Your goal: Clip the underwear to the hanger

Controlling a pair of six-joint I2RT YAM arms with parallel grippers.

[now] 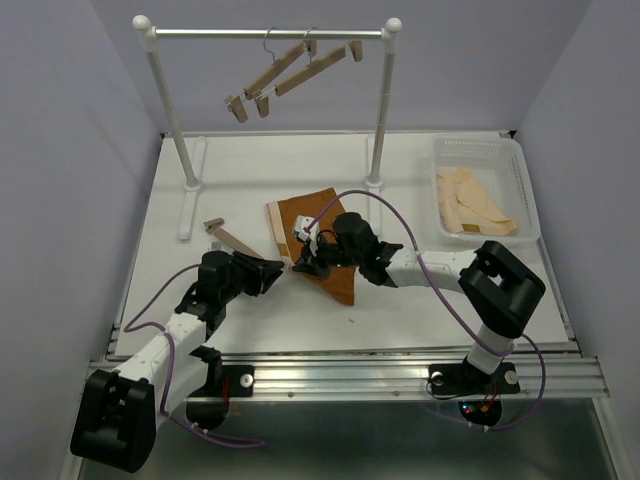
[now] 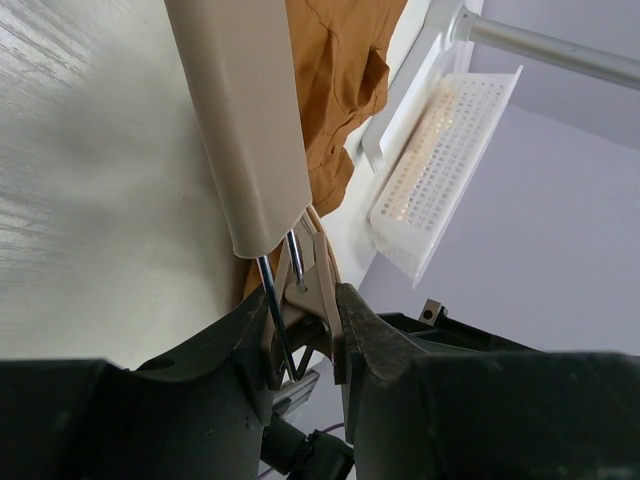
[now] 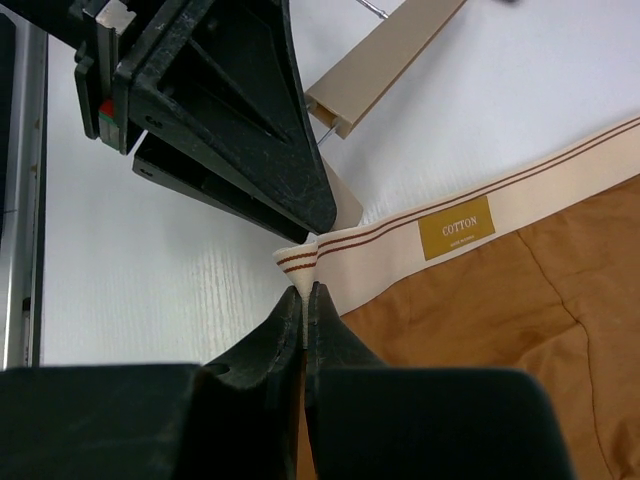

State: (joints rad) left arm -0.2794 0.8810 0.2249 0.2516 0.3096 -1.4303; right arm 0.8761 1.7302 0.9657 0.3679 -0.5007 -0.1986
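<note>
The rust-brown underwear (image 1: 325,235) lies flat mid-table, its tan striped waistband (image 3: 460,235) carrying a "COTTON" label. My right gripper (image 3: 303,300) is shut on the waistband's corner, which folds up between its fingers. The wooden hanger (image 1: 228,238) lies to the left of the garment, and its bar (image 2: 240,120) runs away from my left gripper (image 2: 320,320). That gripper is shut on the hanger's end clip (image 2: 318,285), with the clip's wire spring beside the left finger. In the right wrist view the left gripper (image 3: 230,120) hovers just above the pinched waistband corner.
A clothes rack (image 1: 265,33) at the back holds two more wooden hangers (image 1: 290,68). Its posts stand at back left (image 1: 172,110) and back centre-right (image 1: 382,110). A white basket (image 1: 515,165) at right holds cream garments (image 1: 470,200).
</note>
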